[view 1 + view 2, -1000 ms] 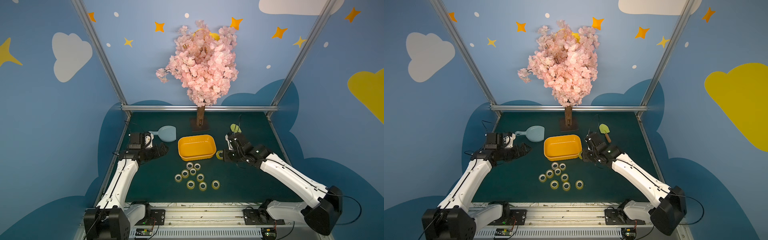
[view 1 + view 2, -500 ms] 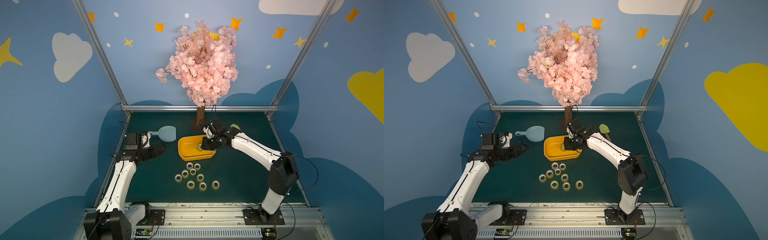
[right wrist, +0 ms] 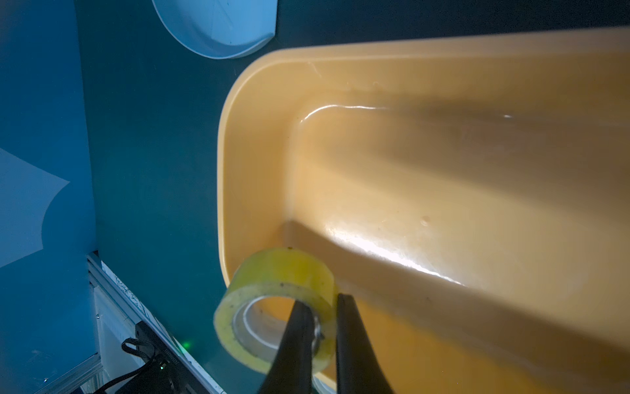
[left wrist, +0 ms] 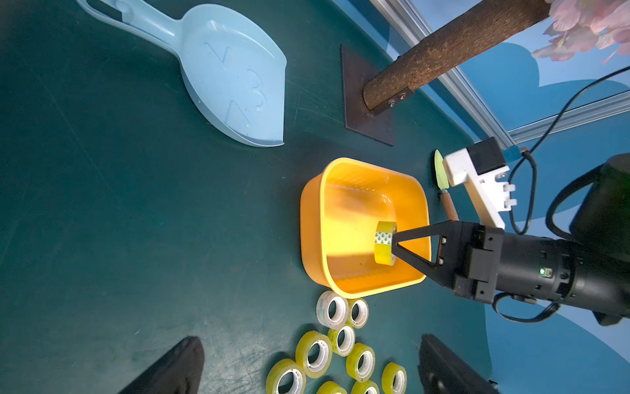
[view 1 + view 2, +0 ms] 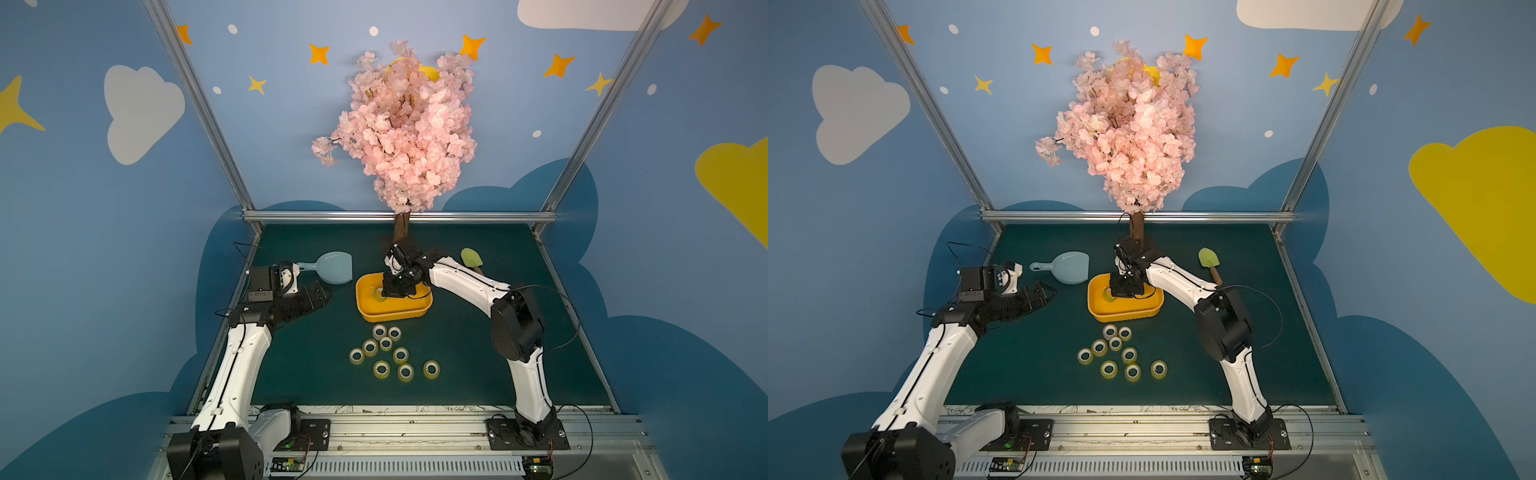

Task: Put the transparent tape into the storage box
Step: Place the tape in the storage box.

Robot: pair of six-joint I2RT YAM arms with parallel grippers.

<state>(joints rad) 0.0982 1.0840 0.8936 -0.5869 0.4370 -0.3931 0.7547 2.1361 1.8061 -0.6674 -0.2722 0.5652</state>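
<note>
tape (image 3: pixel 279 273) is hanging pinched in the right claw (image 3: pixel 322 302) over the box (image 3: pixel 259 136), needing release next. left claw (image 4: pixel 312 339) is idling wide.

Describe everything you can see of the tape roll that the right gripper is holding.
The tape roll is a ring of glossy, yellowish, see-through tape wound on a white core, with a green-and-white patterned strip across its band in the left wrist view. The right gripper is shut on its wall, one finger through the core hole and one outside. It hangs inside the outline of the storage box, near one rim corner; whether it touches the floor cannot be told.
</note>
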